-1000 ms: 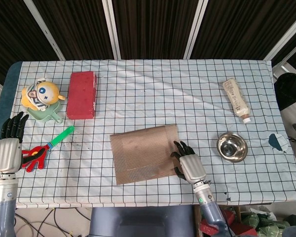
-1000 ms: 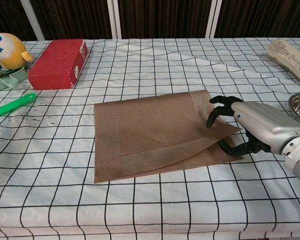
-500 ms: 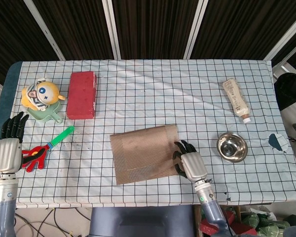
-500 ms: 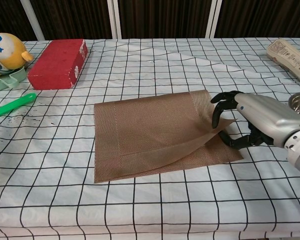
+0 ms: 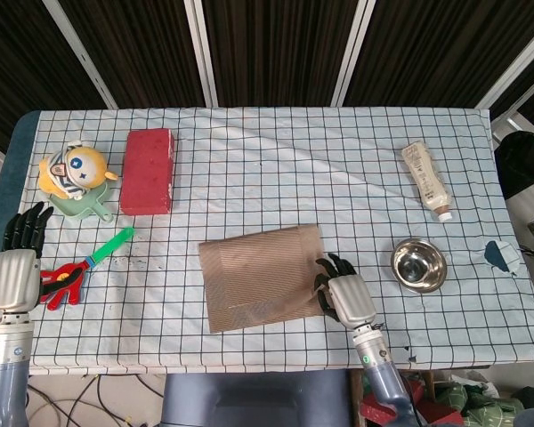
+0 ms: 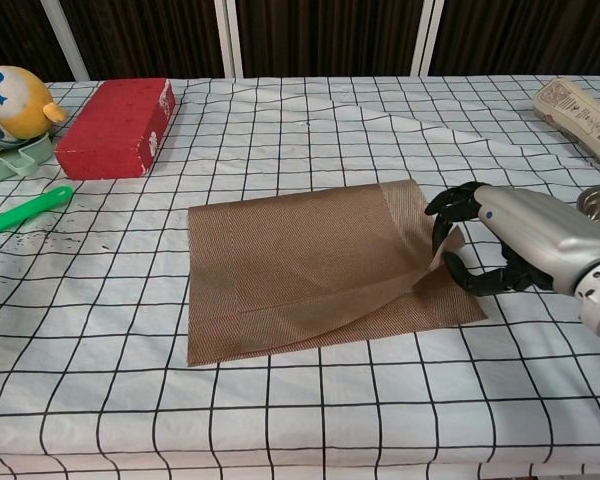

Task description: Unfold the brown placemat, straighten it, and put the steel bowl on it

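The right hand point(image 6: 500, 240) pinches the folded brown placemat's point(image 6: 310, 270) right corner, lifting its top layer; the steel bowl point(image 5: 418, 264) sits right of it; the left hand point(image 5: 16, 262) rests open at the far left

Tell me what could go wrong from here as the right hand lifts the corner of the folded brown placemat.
The right hand pinches only the tip of the brown placemat's top layer, so the corner could slip out and drop back folded. Nothing pins the lower layer, and the left hand sits far away by the table edge, so the whole mat might drag or bunch. The steel bowl sits just to the right, so an unfolding swing that way could knock it.
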Controlling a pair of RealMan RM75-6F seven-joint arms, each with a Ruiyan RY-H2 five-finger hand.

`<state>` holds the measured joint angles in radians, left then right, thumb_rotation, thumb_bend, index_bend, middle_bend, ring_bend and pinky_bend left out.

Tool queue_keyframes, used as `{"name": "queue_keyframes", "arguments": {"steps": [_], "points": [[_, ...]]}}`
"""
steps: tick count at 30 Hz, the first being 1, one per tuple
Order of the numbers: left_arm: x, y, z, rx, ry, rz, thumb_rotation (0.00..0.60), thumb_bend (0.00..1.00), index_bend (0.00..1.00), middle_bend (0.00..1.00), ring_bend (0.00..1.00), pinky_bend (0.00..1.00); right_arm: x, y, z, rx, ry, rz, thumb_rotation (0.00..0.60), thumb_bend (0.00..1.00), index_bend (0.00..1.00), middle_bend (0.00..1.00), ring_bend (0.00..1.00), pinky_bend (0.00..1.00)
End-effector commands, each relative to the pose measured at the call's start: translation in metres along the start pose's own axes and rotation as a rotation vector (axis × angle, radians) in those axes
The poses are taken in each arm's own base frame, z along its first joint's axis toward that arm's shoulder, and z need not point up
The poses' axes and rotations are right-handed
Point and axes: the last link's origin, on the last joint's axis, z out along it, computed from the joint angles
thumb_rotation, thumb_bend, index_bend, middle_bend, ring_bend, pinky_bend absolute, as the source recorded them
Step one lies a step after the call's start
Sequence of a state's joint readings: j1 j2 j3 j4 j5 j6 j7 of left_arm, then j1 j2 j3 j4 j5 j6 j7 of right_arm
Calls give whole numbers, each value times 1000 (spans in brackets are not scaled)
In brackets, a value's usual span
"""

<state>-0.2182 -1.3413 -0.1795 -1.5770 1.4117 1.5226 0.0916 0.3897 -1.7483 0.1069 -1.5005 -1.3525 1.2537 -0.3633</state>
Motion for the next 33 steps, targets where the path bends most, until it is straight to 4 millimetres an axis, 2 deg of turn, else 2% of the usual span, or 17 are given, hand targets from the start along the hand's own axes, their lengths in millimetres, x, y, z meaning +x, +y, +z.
{"name": "queue_keyframes", "arguments": {"steps": [1,5,19,23,28,33], "points": [[0,0,0,-1,-1,0,600,0,0,0,0,0,0,0,-2,3,-2,0,600,535,569,192,90,160],[0,0,0,-2,-2,1,600,0,0,0,0,0,0,1,-7,9,-8,3,600,537,578,196,90,160],[-1,2,-2,-7,-5,0,600,0,0,0,0,0,6,8,-57,44,-37,71,600,536,589,199,90,160],[-2,2,-2,-7,-6,0,600,0,0,0,0,0,6,9,-65,48,-46,80,600,536,589,199,90,160],[-2,2,0,-2,-4,0,600,0,0,0,0,0,15,5,-55,27,-7,119,600,547,599,202,90,160],[0,0,3,9,3,-7,600,0,0,0,0,0,37,-8,-27,-22,48,204,600,548,602,204,90,160]]}}
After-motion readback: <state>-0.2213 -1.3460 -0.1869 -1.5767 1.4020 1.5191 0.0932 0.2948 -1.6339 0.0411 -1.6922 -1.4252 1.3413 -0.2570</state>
